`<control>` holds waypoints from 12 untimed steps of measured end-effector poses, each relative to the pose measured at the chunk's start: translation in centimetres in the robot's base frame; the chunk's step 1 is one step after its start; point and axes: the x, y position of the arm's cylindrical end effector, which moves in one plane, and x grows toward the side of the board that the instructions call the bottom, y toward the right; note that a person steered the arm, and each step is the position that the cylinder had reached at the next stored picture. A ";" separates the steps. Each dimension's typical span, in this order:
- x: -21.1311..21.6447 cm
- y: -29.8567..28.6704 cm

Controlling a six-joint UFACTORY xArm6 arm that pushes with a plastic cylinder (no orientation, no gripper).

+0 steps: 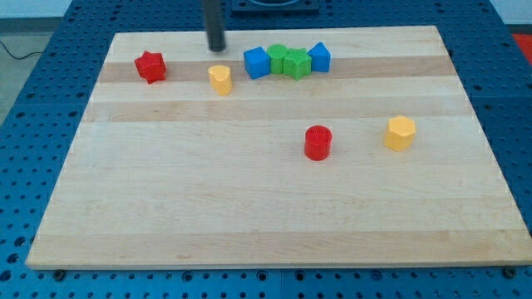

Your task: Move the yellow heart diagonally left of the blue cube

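The yellow heart (220, 79) lies on the wooden board near the view's top, left of centre. The blue cube (257, 62) sits just to its upper right, at the left end of a row of blocks. My tip (217, 49) is a dark rod end standing just above the yellow heart in the view, a small gap apart from it, and to the left of the blue cube.
Two green blocks (288, 61) and a second blue block (319, 56) continue the row to the right of the blue cube. A red star (150, 66) lies at the top left. A red cylinder (317, 142) and a yellow hexagonal block (400, 133) lie at mid-right.
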 end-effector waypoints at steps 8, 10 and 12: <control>8.6 1.9; 11.3 0.9; 8.3 -0.1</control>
